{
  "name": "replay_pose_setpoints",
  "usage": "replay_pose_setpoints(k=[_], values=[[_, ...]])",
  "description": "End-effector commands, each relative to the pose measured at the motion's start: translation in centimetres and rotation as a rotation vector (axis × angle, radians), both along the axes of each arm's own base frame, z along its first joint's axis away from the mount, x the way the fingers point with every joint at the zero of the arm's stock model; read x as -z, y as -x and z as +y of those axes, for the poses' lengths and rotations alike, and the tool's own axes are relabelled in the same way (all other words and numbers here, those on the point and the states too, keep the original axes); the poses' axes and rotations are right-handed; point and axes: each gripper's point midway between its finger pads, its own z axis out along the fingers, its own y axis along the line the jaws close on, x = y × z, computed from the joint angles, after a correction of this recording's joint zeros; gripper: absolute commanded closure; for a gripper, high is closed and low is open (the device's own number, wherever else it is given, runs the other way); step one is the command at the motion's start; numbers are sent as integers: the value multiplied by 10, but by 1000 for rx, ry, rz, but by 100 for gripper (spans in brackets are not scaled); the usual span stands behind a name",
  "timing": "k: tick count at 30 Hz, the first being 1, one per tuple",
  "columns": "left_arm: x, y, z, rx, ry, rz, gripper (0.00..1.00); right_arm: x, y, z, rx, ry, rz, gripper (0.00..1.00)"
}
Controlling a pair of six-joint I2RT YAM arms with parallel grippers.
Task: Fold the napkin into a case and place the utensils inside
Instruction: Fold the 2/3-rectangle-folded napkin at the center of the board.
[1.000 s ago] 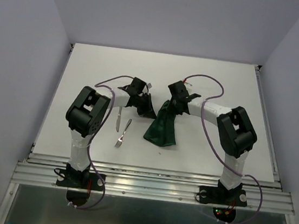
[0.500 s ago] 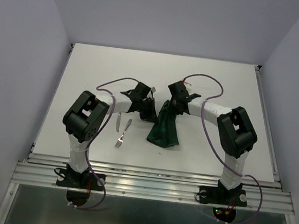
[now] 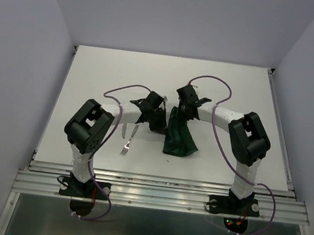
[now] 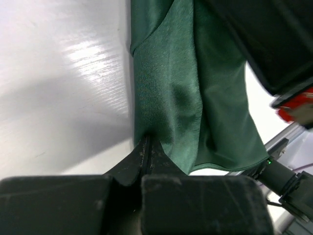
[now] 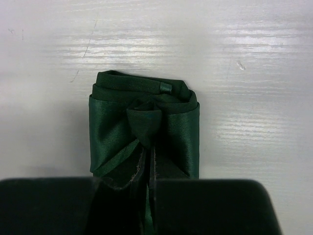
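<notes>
Dark green cloth: one napkin (image 3: pixel 180 137) sits just right of centre in the top view, on the white table (image 3: pixel 93 75). It is bunched into a narrow, crumpled shape that is wider at its lower end. It is not a flat rectangular pocket.

Contact points on the napkin: two.
1. The left gripper (image 3: pixel 159 121) meets the napkin's upper left edge. In the left wrist view its fingers (image 4: pixel 139 161) are pressed together at lower centre with their tips against the cloth. The fabric runs from there in long vertical folds to the top of the frame.
2. The right gripper (image 3: pixel 178 111) meets the napkin's top end. In the right wrist view its fingers (image 5: pixel 122 176) are closed on a compact bundle of glossy folds, with one hemmed edge across the bundle's far side.

Utensils: two, both silver and both flat on the table left of the napkin, clear of the cloth.
- One fork (image 3: pixel 129 139) lies at lower left of centre, with its tines toward the bottom of the frame.
- One knife (image 3: pixel 123 127) lies just left of the fork. Its upper end is hidden under the left forearm.

Neither utensil is touched by a gripper.

Arms: two, with their bases at the bottom edge of the top view. Both reach inward toward the middle of the table. Purple cables (image 3: pixel 216 82): two, one looping above each arm.
</notes>
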Motion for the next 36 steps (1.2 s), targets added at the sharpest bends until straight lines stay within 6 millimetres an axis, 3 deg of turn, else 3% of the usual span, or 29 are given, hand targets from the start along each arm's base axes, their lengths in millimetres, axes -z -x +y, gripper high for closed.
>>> replay_pose_setpoints(k=[1, 4, 7, 12, 17, 22, 25, 29, 33, 36], values=[[-49, -23, -4, -4, 10, -137, 100, -6, 5, 1, -34, 12, 8, 99], [-58, -29, -8, 0, 19, -158, 100, -9, 5, 1, -35, 8, 3, 99], [-52, -25, -9, 17, 21, -138, 100, -10, 5, 2, -34, 5, 3, 99], [-30, 4, -4, 59, 37, -36, 100, -9, 5, 5, -33, -9, 9, 99], [-25, 36, -7, 116, 121, 23, 100, -6, 4, 6, -33, -9, 13, 99], [13, 62, 4, 120, 70, 131, 100, -9, 1, 8, -21, -21, 6, 99], [28, 66, 9, 116, 49, 138, 100, -10, -1, 8, -18, -18, 0, 99], [12, 54, 11, 88, 33, 65, 100, -11, 1, 6, -14, -14, 1, 99], [-25, 50, 11, 86, 59, -8, 100, -11, 1, 5, -11, -13, 0, 99], [-38, 52, 7, 98, 102, -13, 100, -11, 1, 5, -13, -12, 2, 99]])
